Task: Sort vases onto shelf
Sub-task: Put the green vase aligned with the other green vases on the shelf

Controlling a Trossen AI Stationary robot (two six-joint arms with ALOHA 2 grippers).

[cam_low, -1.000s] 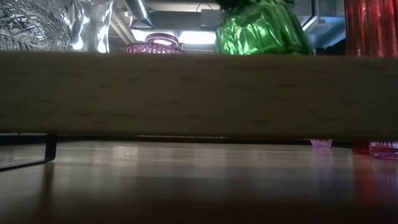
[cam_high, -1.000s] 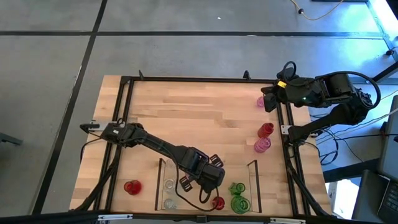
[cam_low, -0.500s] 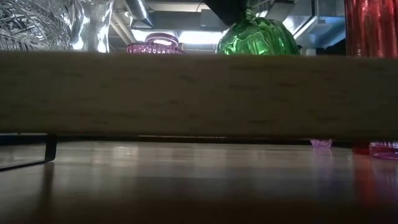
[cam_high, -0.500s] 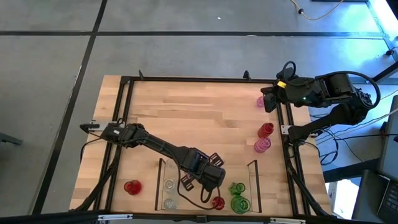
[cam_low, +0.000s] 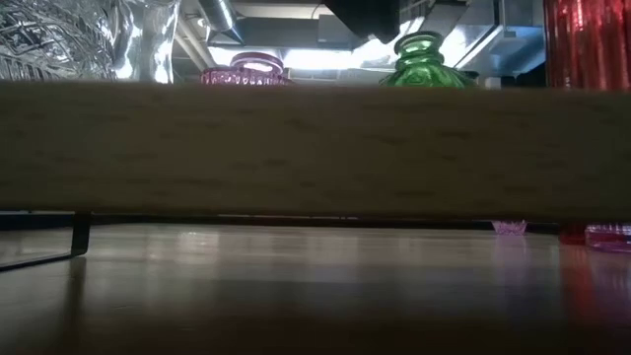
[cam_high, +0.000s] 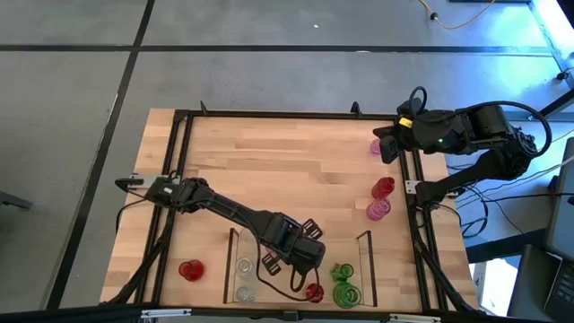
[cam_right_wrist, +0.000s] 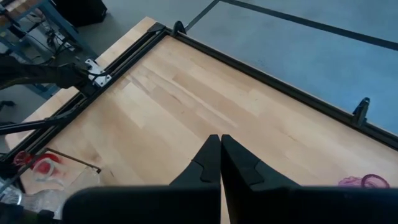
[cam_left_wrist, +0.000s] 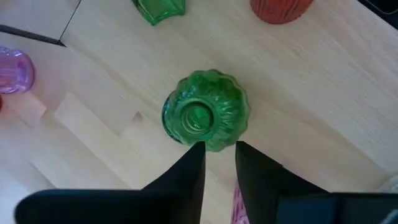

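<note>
Work surface: light butcher-block tabletop (cam_high: pixel 287 170) bounded by a black metal frame (cam_high: pixel 287 115), standing on a grey floor (cam_high: pixel 269 54) crossed by dark lines. Landmark for all positions below: the shelf (cam_high: pixel 363 260), a low wood-floored tray with thin dark edges at the table's near edge.

Left gripper (cam_high: pixel 309 260) is over the middle of the shelf. In the left wrist view its two dark fingers (cam_left_wrist: pixel 186 180) are slightly parted, tips just beside the round green vase (cam_left_wrist: pixel 206 119) with nothing between them; it has hold of nothing. The green vase stands upright on the shelf's wood floor, mouth up. A second green vase (cam_left_wrist: pixel 158 9) and a red vase (cam_left_wrist: pixel 280 7) stand on the shelf beyond it; a pink vase (cam_left_wrist: pixel 12 70) stands off past the shelf's edge.

High view, on the shelf: two clear vases (cam_high: pixel 244 280) toward its left end, a small red vase (cam_high: pixel 314 292) near the middle, green vases (cam_high: pixel 343 283) toward its right end. Off the shelf: a red squat vase (cam_high: pixel 190 269) just left of it; a red narrow vase (cam_high: pixel 383 187) and a pink round vase (cam_high: pixel 378 210) beyond its right end; a small pink vase (cam_high: pixel 378 145) farther beyond, near the far-right of the frame.

Right gripper (cam_high: pixel 387 145) waits beyond the shelf at the table's far-right edge, beside that small pink vase; fingers (cam_right_wrist: pixel 208 163) pressed together, empty.

Low view: the shelf's wood front board (cam_low: pixel 315 148) fills the middle; vase tops show above it, with ceiling ducting (cam_low: pixel 222 20) in the room behind.

Cables (cam_high: pixel 489 211) and equipment lie on the floor to the right of the table.
</note>
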